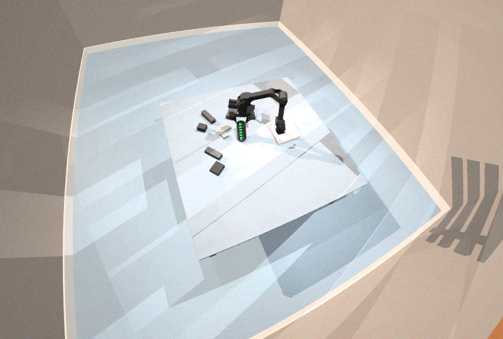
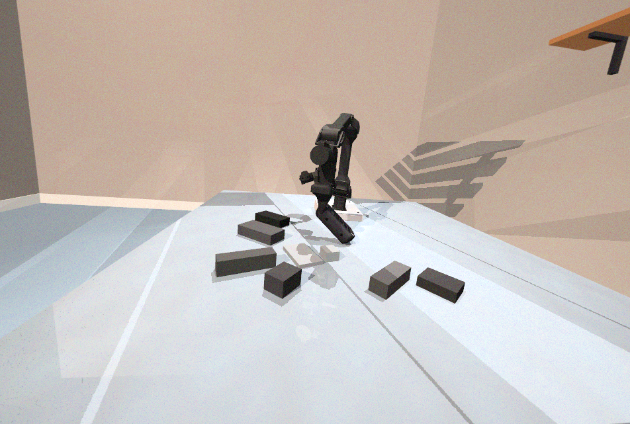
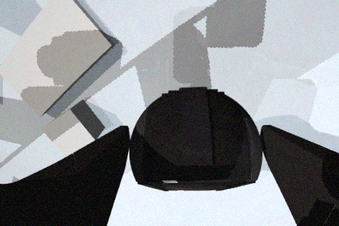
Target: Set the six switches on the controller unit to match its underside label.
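Observation:
The dark grey controller unit (image 1: pixel 241 133) (image 2: pixel 337 226) (image 3: pixel 194 132) is held between the fingers of my gripper (image 1: pixel 241 120) (image 2: pixel 322 208) (image 3: pixel 195 143), which is shut on its upper end. The unit is steeply tilted, its lower end near the bench (image 1: pixel 263 189) (image 2: pixel 254 358); whether it touches cannot be told. The top view shows the switch side with a row of green patches, too small to read each setting. The exterior view shows a plain dark side. The wrist view shows one rounded dark end between both fingertips. The label cannot be seen in any view.
A pale flat plate (image 2: pixel 305 254) (image 3: pixel 75 18) and a small pale block (image 2: pixel 329 253) (image 3: pixel 68 132) lie beside the unit. Several dark blocks lie around, including a long one (image 1: pixel 208 116) (image 2: pixel 245 262) and a short one (image 1: pixel 202 127) (image 2: pixel 282 279).

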You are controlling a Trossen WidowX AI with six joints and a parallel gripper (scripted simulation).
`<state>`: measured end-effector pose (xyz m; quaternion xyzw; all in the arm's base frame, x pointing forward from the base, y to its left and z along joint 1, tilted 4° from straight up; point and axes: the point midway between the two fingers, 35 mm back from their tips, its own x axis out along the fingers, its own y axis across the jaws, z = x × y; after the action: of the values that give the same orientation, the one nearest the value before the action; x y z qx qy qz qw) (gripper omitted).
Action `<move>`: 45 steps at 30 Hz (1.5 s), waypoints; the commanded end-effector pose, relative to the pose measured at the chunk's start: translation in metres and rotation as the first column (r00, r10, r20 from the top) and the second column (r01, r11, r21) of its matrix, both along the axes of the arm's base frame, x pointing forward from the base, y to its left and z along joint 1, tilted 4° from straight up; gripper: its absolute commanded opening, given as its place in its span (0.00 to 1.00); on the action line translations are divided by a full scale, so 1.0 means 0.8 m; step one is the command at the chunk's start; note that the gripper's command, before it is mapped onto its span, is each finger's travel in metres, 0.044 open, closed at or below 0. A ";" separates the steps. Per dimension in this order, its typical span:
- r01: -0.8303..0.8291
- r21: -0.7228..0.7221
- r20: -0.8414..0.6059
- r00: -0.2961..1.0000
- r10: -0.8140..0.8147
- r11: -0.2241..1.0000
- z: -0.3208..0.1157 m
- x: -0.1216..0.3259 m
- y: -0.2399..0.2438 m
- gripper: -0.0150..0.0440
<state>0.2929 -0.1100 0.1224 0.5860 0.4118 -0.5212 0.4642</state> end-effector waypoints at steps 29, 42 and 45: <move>-0.012 0.019 -0.021 1.000 0.013 1.000 -0.033 -0.005 -0.014 0.83; -0.012 0.019 -0.021 1.000 0.013 1.000 -0.043 -0.005 -0.021 0.83; -0.012 0.018 -0.021 1.000 0.013 1.000 -0.046 -0.006 -0.022 0.83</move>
<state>0.2911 -0.1338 0.0956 0.5846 0.4091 -0.5237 0.4654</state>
